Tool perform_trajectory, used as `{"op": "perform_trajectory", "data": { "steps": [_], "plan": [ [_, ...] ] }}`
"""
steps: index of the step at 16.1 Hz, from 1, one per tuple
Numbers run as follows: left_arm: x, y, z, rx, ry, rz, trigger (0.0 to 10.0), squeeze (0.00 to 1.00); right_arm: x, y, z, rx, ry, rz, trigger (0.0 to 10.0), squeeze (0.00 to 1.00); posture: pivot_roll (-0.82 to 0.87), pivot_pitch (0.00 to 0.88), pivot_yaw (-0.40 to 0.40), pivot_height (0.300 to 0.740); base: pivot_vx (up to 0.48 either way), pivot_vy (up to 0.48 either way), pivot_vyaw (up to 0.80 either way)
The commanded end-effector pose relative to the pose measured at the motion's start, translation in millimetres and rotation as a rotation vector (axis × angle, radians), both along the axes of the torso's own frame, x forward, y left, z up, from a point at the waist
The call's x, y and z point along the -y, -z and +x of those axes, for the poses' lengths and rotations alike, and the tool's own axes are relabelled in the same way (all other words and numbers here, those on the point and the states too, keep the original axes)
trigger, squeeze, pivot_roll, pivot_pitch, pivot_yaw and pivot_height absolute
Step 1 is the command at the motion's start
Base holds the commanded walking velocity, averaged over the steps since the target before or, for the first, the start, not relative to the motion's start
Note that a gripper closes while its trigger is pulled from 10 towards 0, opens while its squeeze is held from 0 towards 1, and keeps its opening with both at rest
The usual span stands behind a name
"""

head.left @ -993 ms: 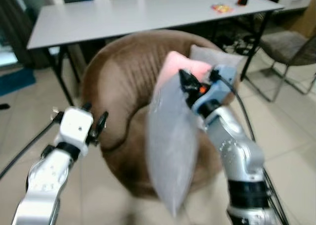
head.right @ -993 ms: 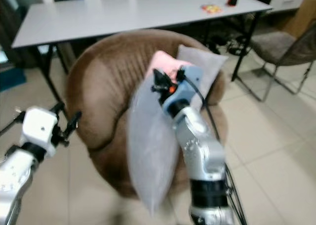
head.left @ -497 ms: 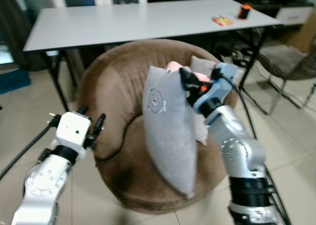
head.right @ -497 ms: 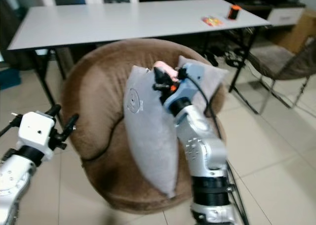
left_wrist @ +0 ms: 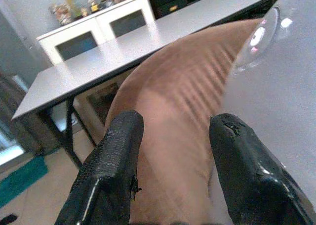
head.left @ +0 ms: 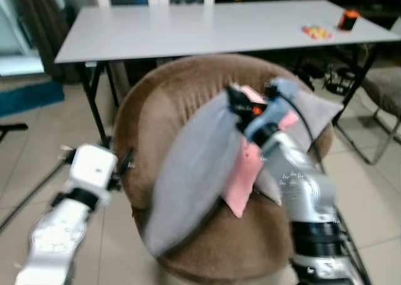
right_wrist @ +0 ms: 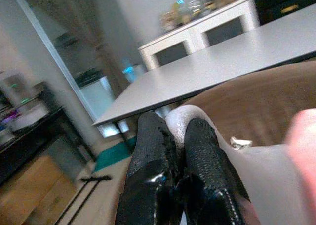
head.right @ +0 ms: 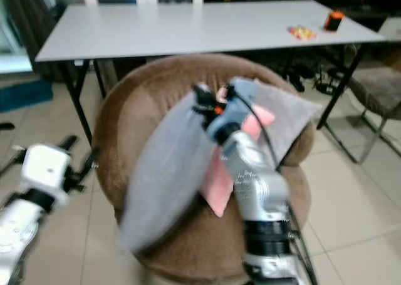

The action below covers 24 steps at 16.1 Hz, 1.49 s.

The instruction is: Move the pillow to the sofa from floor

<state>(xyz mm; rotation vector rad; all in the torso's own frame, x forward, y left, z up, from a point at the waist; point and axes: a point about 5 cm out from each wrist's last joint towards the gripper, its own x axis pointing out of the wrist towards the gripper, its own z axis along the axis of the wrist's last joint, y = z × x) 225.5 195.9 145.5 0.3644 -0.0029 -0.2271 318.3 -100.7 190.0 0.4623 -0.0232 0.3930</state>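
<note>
Now the right gripper pinches the gray pillow's top corner, so the pillow hangs slanting down below it over the brown sofa, while the left gripper waits with its fingers apart.

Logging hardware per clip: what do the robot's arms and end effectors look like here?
Both arms are silver metal with rounded joint housings. The left arm ends in a boxy white wrist block with a black cable trailing off it; its left end effector has two long, matte black fingers. The right arm carries a light-blue wrist housing with an orange spot and a black cable looping back; the right end effector has the same black fingers.
</note>
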Motion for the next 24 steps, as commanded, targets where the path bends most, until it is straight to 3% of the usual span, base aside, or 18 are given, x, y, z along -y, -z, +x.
{"op": "perform_trajectory", "data": {
  "steps": [1, 7, 10, 14, 16, 21, 24],
  "plan": [
    [-4.3, -3, -0.1, 0.002, -0.006, 0.014, 10.0, 0.0, -5.6, -17, -0.5, 0.074, -0.011, 0.021, 10.0, 0.0, 0.06, 0.0, 0.004, 0.74, 0.334, 0.0, 0.0],
    [-3.2, -3, -0.1, -0.002, 0.005, 0.013, 10.0, 0.0, -22.3, -17, 10.4, 0.078, -0.06, 0.02, 10.0, 0.0, 0.06, 0.0, 0.009, 0.74, 0.265, 0.0, 0.0],
    [-0.4, 1, -3.5, -0.044, 0.05, 0.011, 10.0, 0.0, -35.4, -16, 30.7, 0.078, -0.088, 0.0, 10.0, 0.0, 0.07, 0.0, 0.0, 0.74, 0.0, 0.0, 0.0],
    [6.3, 8, -11.8, -0.135, 0.165, 0.018, 10.0, 0.0, -50.9, -15, 46.4, 0.085, -0.163, -0.03, 10.0, 0.0, 0.08, 0.0, -0.01, 0.74, 0.0, 0.0, 0.0],
    [4.6, 8, -13.0, -0.15, 0.171, 0.025, 10.0, 0.0, -61.7, -18, 56.2, 0.103, -0.197, -0.046, 10.0, 0.0, 0.1, 0.0, -0.017, 0.74, 0.0, 0.0, 0.0],
    [2.9, 8, -19.6, -0.175, 0.177, 0.03, 10.0, 0.0, -63.5, -41, 73.4, 0.17, -0.192, -0.044, 10.0, 0.0, 0.12, 0.0, -0.03, 0.74, 0.0, 0.0, 0.0],
    [2.4, 9, -22.5, -0.188, 0.177, 0.031, 10.0, 0.0, -48.9, -17, 81.1, 0.092, -0.109, -0.127, 10.0, 0.0, 0.14, 0.0, -0.038, 0.74, 0.0, 0.0, 0.0]
  ]
}}
